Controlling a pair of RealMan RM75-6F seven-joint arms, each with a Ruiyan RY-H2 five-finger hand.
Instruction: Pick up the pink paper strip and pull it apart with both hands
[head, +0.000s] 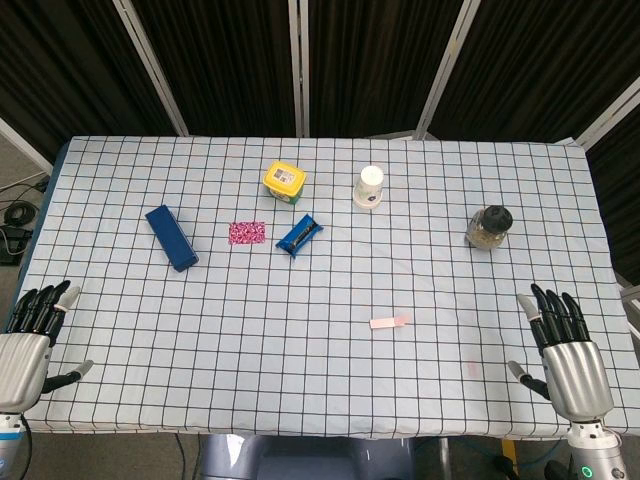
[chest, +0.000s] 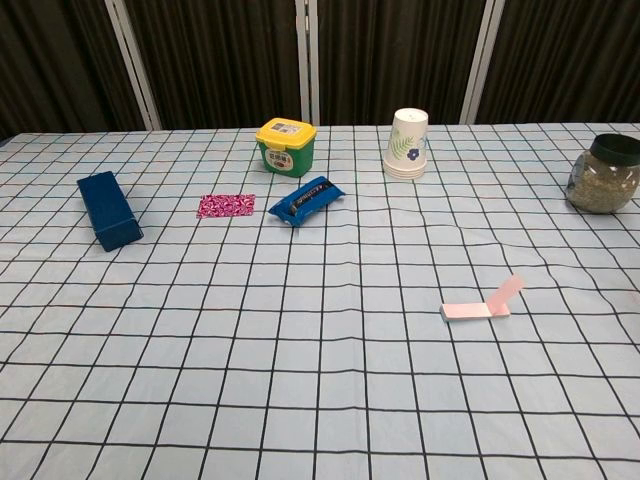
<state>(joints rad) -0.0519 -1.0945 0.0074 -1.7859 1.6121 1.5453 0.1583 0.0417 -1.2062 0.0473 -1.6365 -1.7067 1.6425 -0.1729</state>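
Note:
The pink paper strip (head: 389, 322) lies flat on the checked tablecloth, right of centre and towards the front; in the chest view the pink paper strip (chest: 482, 304) has one end folded up. My left hand (head: 28, 338) hovers at the front left corner, fingers apart and holding nothing. My right hand (head: 563, 349) is at the front right corner, fingers spread and empty, well to the right of the strip. Neither hand shows in the chest view.
A dark blue box (head: 170, 237) lies at the left. A pink patterned packet (head: 247, 232), a blue snack wrapper (head: 299, 235) and a yellow-lidded tub (head: 285, 182) sit mid-table. An upturned paper cup (head: 369, 187) and a glass jar (head: 488, 227) stand further right.

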